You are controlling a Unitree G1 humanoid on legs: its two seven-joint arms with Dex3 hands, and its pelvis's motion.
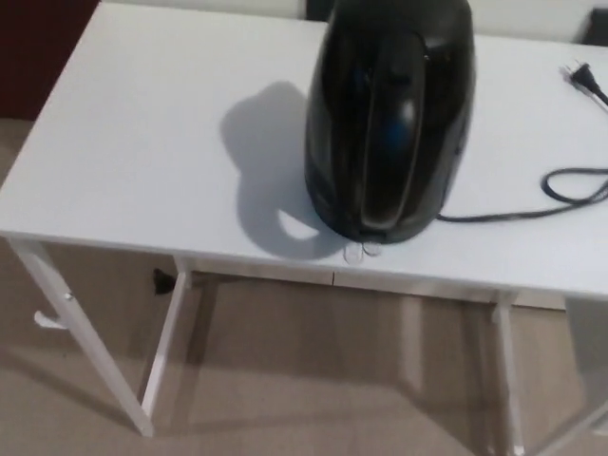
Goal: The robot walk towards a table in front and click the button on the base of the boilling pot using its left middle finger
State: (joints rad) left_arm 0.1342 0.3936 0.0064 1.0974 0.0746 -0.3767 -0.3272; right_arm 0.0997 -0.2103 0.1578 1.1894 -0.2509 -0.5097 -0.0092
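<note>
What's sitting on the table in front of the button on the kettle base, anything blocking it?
Nothing visible blocks it. The button sits at the near foot of the black kettle, close to the table edge. The power cord lies off to the right. Neither hand is in view.

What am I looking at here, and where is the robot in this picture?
The picture comes from a camera on a humanoid robot's head, looking down, so you see what it sees. No part of the robot shows: neither its left nor its right hand is in view, and nothing is held. Before it stands a white table. On it sits a shiny black kettle near the front edge, with a small pale button at the foot of its base. A black cord runs from the kettle to the right, and its plug lies loose on the tabletop, so it appears unplugged. Below the table you see beige floor.
</note>
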